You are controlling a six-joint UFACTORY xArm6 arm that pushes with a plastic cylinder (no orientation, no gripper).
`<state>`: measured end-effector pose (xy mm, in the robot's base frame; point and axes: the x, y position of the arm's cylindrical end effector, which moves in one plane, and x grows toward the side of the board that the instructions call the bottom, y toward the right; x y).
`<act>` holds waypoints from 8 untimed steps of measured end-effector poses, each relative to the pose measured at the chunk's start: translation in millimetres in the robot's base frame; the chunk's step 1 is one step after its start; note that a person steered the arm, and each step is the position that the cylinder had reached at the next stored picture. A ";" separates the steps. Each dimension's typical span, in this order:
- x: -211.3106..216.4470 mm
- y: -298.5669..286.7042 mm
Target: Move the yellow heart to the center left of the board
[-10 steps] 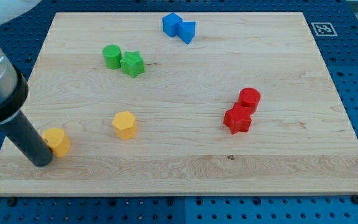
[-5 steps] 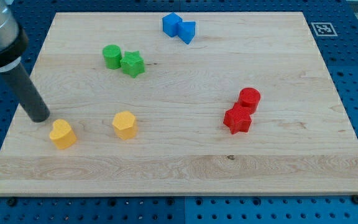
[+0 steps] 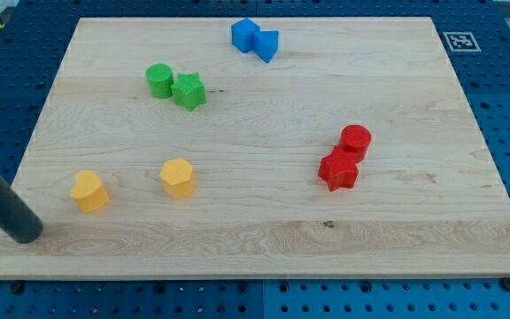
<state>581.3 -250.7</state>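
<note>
The yellow heart (image 3: pixel 88 190) lies on the wooden board (image 3: pixel 264 239) near the view's lower left. My tip (image 3: pixel 25 236) rests at the board's left edge, below and to the left of the heart, a short gap away from it. A yellow hexagon block (image 3: pixel 178 177) lies to the right of the heart.
A green cylinder (image 3: pixel 159 80) and a green star (image 3: pixel 189 91) sit together at the upper left. Two blue blocks (image 3: pixel 255 38) sit at the top centre. A red cylinder (image 3: pixel 355 141) and a red star (image 3: pixel 337 169) sit at the right. A marker tag (image 3: pixel 459 42) is at the top right corner.
My tip went from beside the heart up to above its left, then swung down to below its left. The heart moved a little up and to the right; the other blocks did not move.
</note>
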 end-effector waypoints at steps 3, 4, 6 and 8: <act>-12.9 29.7; -13.3 51.9; -32.3 57.4; -80.7 57.4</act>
<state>500.5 -193.3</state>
